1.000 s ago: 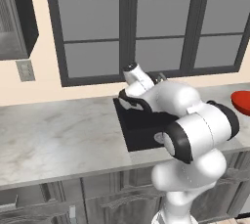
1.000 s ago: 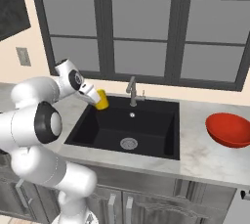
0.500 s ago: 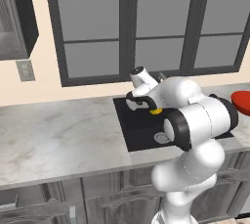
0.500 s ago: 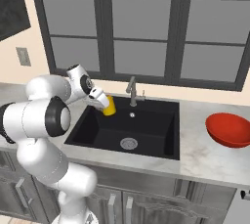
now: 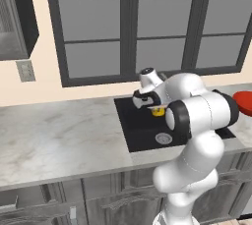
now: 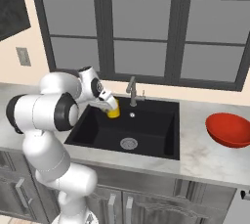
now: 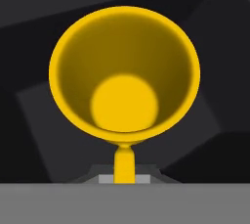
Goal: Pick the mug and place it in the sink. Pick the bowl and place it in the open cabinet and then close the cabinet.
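From the right base view, the arm reaches from the left over the counter (image 6: 205,157), its gripper (image 6: 108,108) closed tight on the yellow mug (image 6: 113,112), which hangs above the left rear part of the black sink (image 6: 146,137). The faucet (image 6: 132,90) stands just behind. Farther right, the red bowl (image 6: 228,130) sits on the counter, well apart from the basin

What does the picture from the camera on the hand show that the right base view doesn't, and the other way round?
The hand view looks straight into the mug: its hollow inside and round bottom, with the handle toward the tool. The right base view alone shows the faucet, the red bowl on the counter, and the window. Both show the yellow mug held over the black sink.
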Robot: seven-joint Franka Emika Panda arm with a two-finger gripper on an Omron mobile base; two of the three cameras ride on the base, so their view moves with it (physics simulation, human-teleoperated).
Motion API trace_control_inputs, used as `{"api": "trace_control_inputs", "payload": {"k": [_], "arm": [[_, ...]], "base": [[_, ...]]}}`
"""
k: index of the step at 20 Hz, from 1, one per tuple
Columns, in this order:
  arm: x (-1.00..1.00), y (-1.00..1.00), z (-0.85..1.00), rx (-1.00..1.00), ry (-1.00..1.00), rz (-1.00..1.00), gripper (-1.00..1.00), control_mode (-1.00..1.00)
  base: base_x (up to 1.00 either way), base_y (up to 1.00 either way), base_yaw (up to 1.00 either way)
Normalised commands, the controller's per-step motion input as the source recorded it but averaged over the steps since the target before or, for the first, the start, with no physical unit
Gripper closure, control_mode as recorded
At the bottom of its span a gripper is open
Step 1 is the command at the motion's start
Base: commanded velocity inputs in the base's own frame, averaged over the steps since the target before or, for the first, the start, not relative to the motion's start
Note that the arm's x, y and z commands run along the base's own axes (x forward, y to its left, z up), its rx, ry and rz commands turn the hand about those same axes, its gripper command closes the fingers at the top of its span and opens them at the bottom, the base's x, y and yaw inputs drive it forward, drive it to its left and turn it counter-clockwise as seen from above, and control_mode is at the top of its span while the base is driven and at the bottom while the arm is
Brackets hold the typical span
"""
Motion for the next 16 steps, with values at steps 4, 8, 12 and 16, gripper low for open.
{"api": "trace_control_inputs", "payload": {"k": [4, 8, 12, 16], "arm": [[0.0, -0.17, -0.45, 0.06, -0.01, 0.04, 1.0, -1.0], [0.0, -0.17, -0.4, 0.06, 0.0, 0.02, 1.0, -1.0], [-0.01, -0.09, -0.35, 0.04, -0.05, 0.0, 1.0, -1.0], [0.0, -0.08, -0.33, 0.0, -0.14, 0.0, 1.0, -1.0]], "base": [[0.0, 0.0, 0.0], [0.0, 0.0, 0.0], [0.0, 0.0, 0.0], [0.0, 0.0, 0.0]]}}
